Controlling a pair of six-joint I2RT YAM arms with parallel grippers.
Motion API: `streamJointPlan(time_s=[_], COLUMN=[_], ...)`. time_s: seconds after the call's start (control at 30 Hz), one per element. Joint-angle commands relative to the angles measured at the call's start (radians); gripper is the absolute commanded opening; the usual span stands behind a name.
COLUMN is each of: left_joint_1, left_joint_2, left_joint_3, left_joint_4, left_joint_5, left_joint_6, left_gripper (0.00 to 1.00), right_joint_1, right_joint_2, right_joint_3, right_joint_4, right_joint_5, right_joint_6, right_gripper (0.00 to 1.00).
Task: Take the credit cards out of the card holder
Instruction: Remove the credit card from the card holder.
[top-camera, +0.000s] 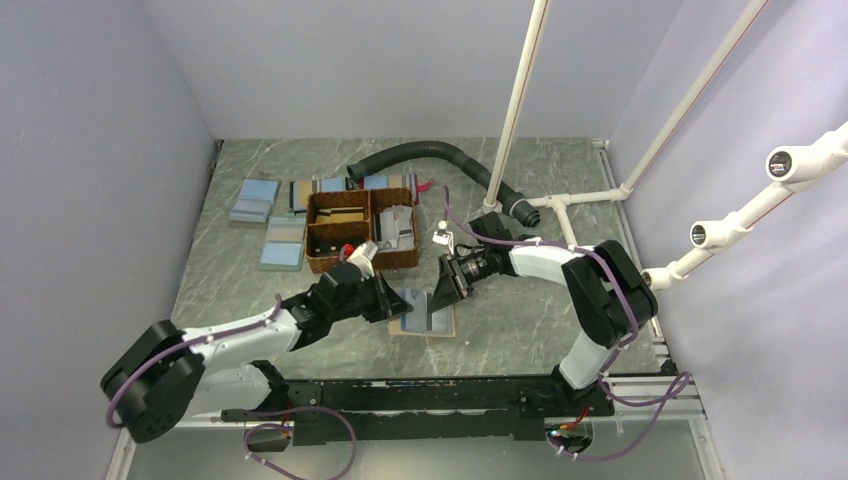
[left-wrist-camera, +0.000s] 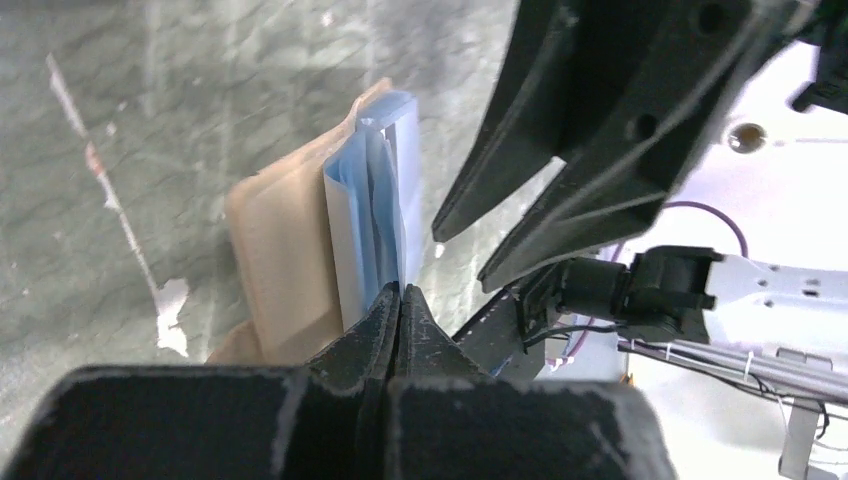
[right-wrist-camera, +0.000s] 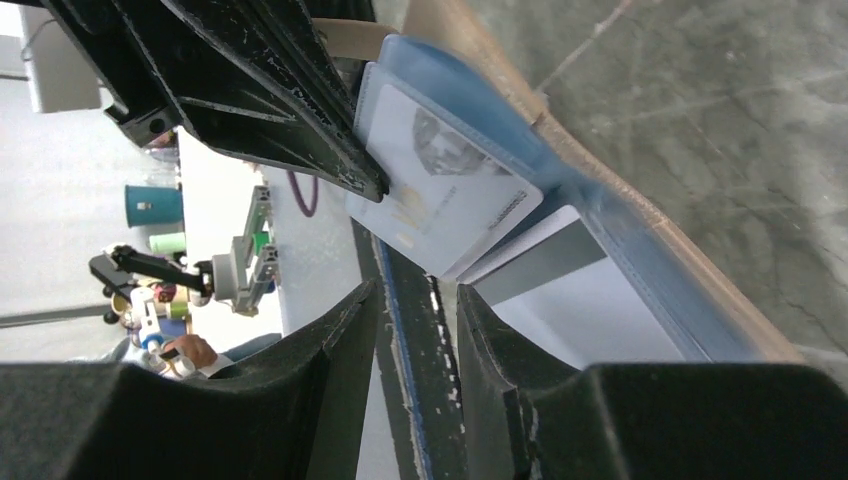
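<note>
The card holder (top-camera: 424, 318) lies open on the table in front of the basket, tan outside, light blue inside. My left gripper (top-camera: 397, 302) is shut, its tips (left-wrist-camera: 400, 291) pinching the edge of the holder's upright blue inner leaf (left-wrist-camera: 372, 215). The tan cover (left-wrist-camera: 285, 260) lies to the left of the leaf. My right gripper (top-camera: 444, 287) is open, its tips over the right part of the holder. In the right wrist view its fingers (right-wrist-camera: 415, 290) stand apart below a pale card (right-wrist-camera: 440, 195) that sticks partly out of the blue pocket (right-wrist-camera: 620, 250). Neither finger touches the card.
A brown woven three-compartment basket (top-camera: 360, 230) with items stands behind the holder. Flat light blue rectangles (top-camera: 255, 200) lie at the back left. A black hose (top-camera: 430, 155) curves along the back. White pipes (top-camera: 520, 100) rise at the right.
</note>
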Motion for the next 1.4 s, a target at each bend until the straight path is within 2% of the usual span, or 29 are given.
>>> streamJointPlan(time_s=[0.0, 0.23, 0.47, 0.7, 1.0, 1.23, 1.37], left_joint_1=[0.004, 0.004, 0.004, 0.004, 0.004, 0.004, 0.004], left_joint_2=[-0.104, -0.155, -0.152, -0.157, -0.154, -0.128, -0.117], left_joint_3=[0.018, 0.028, 0.05, 0.007, -0.005, -0.004, -0.007], left_joint_4=[0.064, 0.073, 0.134, 0.262, 0.344, 0.387, 0.402], left_joint_5=[0.023, 0.031, 0.029, -0.003, -0.005, 0.007, 0.008], left_joint_6=[0.102, 0.08, 0.058, 0.005, -0.018, -0.03, -0.035], left_gripper=[0.0, 0.0, 0.0, 0.0, 0.0, 0.0, 0.0], right_joint_1=[-0.031, -0.099, -0.098, -0.097, -0.087, -0.082, -0.079], right_joint_2=[-0.101, -0.179, -0.19, -0.184, -0.173, -0.182, -0.178], right_joint_3=[-0.008, -0.033, -0.055, -0.069, -0.072, -0.081, -0.081], right_joint_4=[0.126, 0.204, 0.286, 0.281, 0.32, 0.418, 0.445], right_joint_5=[-0.111, -0.167, -0.193, -0.17, -0.189, -0.244, -0.259], right_joint_6=[0.08, 0.158, 0.227, 0.217, 0.26, 0.352, 0.38], right_gripper=[0.37, 0.38, 0.38, 0.39, 0.39, 0.35, 0.26])
